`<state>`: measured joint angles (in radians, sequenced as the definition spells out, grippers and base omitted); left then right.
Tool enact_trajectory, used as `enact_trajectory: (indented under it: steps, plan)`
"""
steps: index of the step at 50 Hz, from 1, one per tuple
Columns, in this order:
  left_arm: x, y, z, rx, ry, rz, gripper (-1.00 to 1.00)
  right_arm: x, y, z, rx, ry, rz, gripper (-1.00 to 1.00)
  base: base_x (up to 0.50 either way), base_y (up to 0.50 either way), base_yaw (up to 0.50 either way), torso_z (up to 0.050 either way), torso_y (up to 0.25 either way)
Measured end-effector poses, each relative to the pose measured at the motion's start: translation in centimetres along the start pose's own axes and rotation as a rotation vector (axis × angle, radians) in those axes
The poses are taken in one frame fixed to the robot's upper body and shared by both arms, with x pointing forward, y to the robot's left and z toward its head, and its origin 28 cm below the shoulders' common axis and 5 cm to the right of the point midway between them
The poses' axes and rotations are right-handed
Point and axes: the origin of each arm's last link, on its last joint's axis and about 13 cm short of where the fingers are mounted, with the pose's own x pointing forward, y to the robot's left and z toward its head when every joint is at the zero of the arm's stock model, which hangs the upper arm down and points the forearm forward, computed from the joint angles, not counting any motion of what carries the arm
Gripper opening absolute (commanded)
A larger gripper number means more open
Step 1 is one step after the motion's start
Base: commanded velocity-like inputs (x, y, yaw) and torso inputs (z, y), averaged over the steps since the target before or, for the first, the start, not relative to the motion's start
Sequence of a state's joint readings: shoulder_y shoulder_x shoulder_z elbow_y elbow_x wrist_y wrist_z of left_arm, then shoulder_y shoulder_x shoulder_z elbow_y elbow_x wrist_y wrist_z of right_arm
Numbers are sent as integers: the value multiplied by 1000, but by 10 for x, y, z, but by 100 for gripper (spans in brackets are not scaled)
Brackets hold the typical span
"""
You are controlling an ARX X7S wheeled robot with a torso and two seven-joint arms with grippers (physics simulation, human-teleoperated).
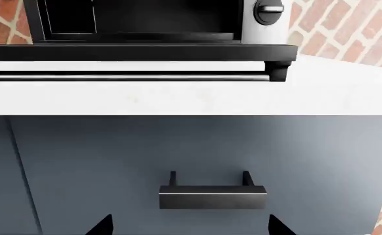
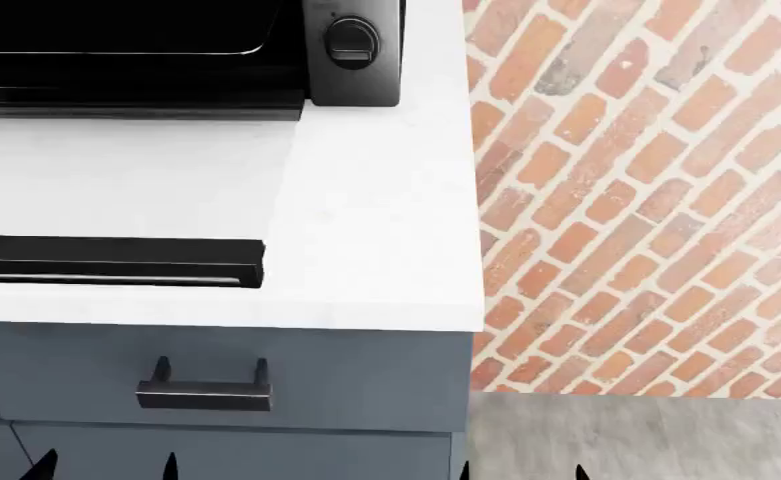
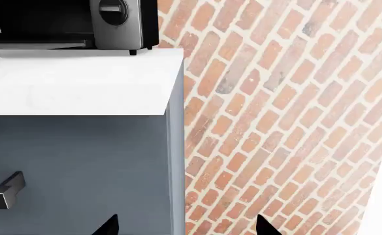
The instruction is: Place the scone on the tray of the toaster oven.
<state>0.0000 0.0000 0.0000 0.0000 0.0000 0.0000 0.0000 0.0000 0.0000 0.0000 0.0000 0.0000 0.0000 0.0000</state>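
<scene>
Oven: the toaster oven stands at the counter's back edge, door dropped open toward the front edge.
Tray: cannot tell.
Scone: in no view.
Claws: left gripper and right gripper spread, empty, low, the left before the drawer handle, the right by the cabinet's right end; nearer arm unclear.

White countertop over blue-grey cabinets.
The toaster oven stands at the head view's upper left, door dropped open.

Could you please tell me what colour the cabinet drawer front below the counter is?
The drawer front is dark blue-grey with a dark metal handle; clearest in the left wrist view.
</scene>
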Motion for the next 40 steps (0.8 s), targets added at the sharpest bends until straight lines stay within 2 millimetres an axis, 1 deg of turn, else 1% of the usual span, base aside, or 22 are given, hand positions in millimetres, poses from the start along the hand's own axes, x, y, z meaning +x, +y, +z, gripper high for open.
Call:
enact_trajectory:
  steps: [22,25,28,32,40]
  plan:
    - [0,-1,2,2,-10,-16,100,-1,2,2,-7,-9,13,100,0,0,0,0,0]
    - [-1,-1,5,7,-27,-34,100,-1,2,3,-10,-12,17,100,0,0,0,46,61]
    - [-3,-1,12,6,-51,-52,100,-1,2,7,-13,-19,20,100,0,0,0,50,79]
    - [-4,1,25,4,-89,-68,100,-1,2,15,-19,-33,28,100,0,0,0,50,80]
    - [-6,6,60,16,-164,-93,100,3,-1,47,-37,-88,51,100,0,0,0,50,80]
